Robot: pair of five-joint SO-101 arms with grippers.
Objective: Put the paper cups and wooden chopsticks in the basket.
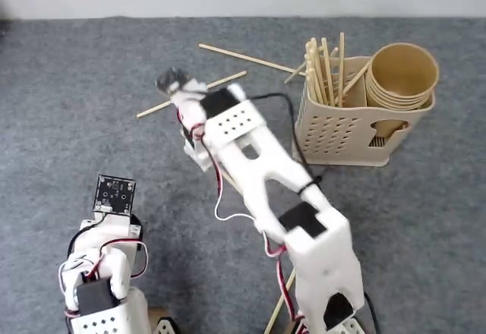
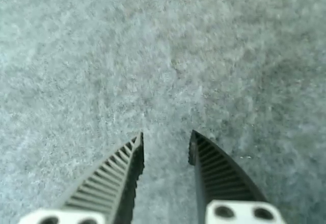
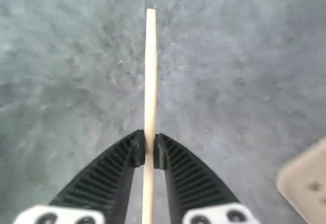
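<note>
The right gripper (image 3: 145,150) has both jaws closed on one chopstick (image 3: 150,71), and the thin wood is pinched right at the tips. The stick is low over the gray carpet (image 1: 68,83). I cannot tell whether it touches the carpet.

In the high view this chopstick is nearly flat and on a slant. One end points to the back left and the other end points to the front right. The basket stands well apart from the gripper, at the far right side of the table. Other sticks stand upright in one of its compartments, and the stack of paper cups (image 1: 402,72) sits in the compartment beside them.

The coming move, I think, turns on this difference: the long axis is flat now, but it must come close to upright over the compartment with the sticks, so that one end can go in first.

No other chopstick lies on the carpet between the gripper and the basket, so the way across is clear.

The left gripper (image 2: 165,142) is open with nothing between its jaws, above bare carpet. The right arm is clearly the nearer one to the basket.
</note>
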